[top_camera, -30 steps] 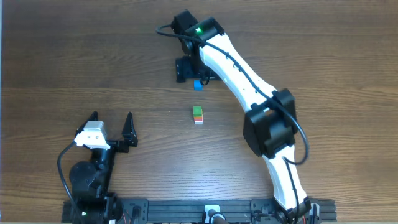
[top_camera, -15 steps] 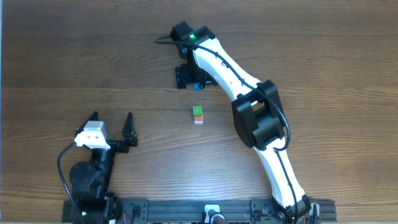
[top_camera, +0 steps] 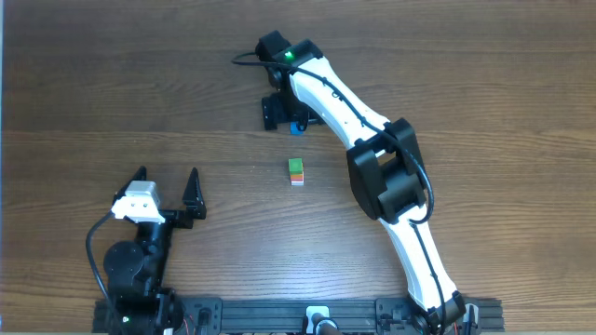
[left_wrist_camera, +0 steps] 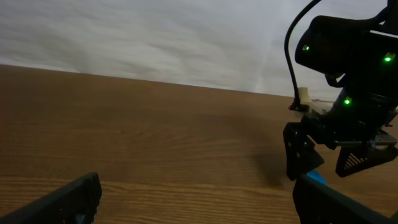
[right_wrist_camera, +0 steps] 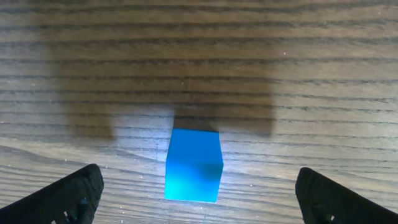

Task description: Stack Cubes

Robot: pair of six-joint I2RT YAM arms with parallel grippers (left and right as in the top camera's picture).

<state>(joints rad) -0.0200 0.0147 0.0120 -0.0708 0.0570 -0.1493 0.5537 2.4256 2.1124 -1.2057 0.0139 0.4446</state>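
Wood tabletop. Green-topped stack at frame centre is done; blue cube, upper centre, is left to add. Right gripper is spread over it, not pinching. Left gripper is spread at lower left.

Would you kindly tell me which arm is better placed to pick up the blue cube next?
Right. The right gripper is open and hangs directly above the blue cube, a finger on each side. The left gripper, also open, sits near its base, far from the cube.
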